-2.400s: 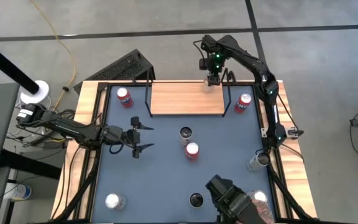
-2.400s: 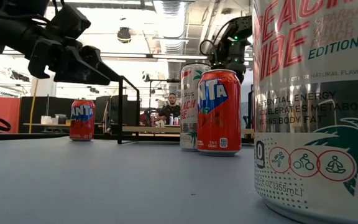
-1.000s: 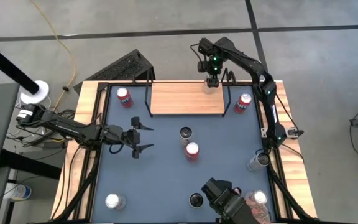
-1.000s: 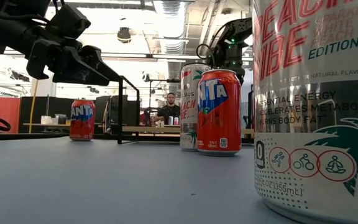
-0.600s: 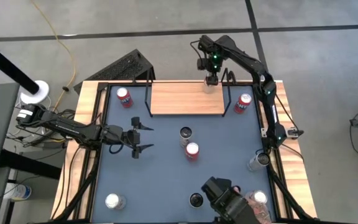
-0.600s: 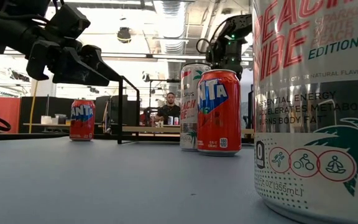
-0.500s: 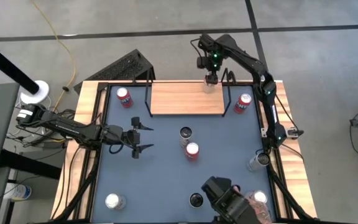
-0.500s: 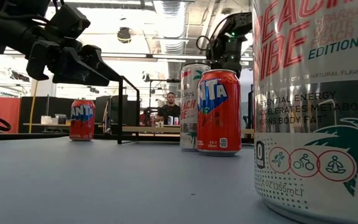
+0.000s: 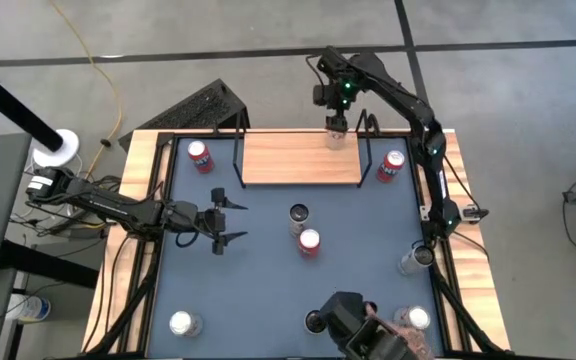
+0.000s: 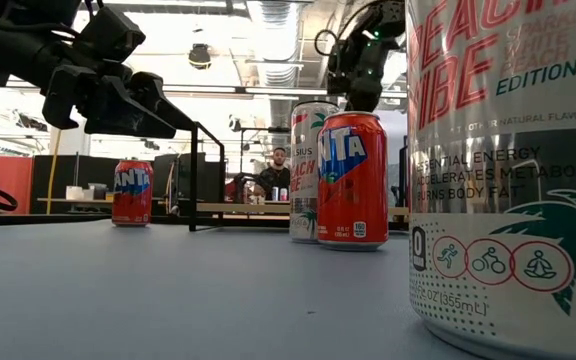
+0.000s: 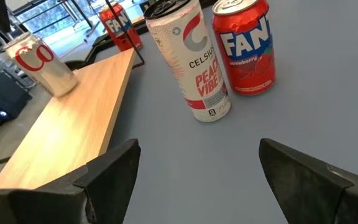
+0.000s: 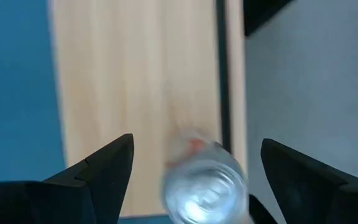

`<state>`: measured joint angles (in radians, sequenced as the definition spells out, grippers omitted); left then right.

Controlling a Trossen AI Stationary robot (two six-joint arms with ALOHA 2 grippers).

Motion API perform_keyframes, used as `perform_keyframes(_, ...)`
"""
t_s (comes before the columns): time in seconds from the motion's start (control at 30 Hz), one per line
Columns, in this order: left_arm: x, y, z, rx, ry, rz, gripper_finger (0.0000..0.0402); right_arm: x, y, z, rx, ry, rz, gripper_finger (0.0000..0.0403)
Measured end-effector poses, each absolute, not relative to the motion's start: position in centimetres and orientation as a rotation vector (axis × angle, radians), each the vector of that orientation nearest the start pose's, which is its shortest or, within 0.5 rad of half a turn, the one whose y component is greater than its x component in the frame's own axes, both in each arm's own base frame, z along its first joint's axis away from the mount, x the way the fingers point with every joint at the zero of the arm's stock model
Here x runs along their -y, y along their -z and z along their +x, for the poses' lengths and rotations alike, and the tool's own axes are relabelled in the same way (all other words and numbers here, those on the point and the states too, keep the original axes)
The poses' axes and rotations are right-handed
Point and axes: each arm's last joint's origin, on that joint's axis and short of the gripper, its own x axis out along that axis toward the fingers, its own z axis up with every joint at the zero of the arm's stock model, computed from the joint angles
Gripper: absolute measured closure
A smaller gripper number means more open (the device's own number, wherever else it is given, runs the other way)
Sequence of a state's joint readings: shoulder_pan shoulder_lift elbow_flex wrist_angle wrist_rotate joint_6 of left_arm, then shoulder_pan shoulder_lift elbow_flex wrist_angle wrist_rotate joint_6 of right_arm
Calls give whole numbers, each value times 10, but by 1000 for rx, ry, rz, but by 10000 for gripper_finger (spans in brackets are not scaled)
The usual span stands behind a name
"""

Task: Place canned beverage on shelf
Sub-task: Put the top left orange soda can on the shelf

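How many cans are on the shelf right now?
1: a silver can at the shelf's back right corner, under the open right gripper. The other cans visible stand on the tabletop; none seems hidden on the board.

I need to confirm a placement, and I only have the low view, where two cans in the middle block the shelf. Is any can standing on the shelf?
Observer: Yes, one silver can stands upright on the shelf, at its far right corner.
Operator: Is the right pincer gripping it?
Observer: No, the right pincer hangs open above the can, with its fingers clear of the can's sides.
Operator: Where is the left pincer?
Observer: The left pincer is open and empty over the left half of the blue table.
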<state>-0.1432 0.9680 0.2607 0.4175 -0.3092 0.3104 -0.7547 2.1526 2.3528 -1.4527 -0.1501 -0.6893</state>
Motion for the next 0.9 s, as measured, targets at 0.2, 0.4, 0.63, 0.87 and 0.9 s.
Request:
perform_keyframes(0.2,19,-188,190,-286,-116,377,83,249,-367,322,-1142,42,-87,74)
perform_keyframes(0.4,20,-195,193,-300,-83,316,83,198,-403,319,-1054,-18,-54,84)
perform_keyframes(0.63,21,-194,193,-306,-94,198,83,133,-434,303,-1006,-117,117,86)
perform_keyframes(0.87,28,-189,190,-358,-79,90,83,50,-437,286,-1011,-218,126,86)
perform_keyframes(0.9,28,-188,190,-365,-79,75,83,37,-435,284,-1000,-215,114,86)
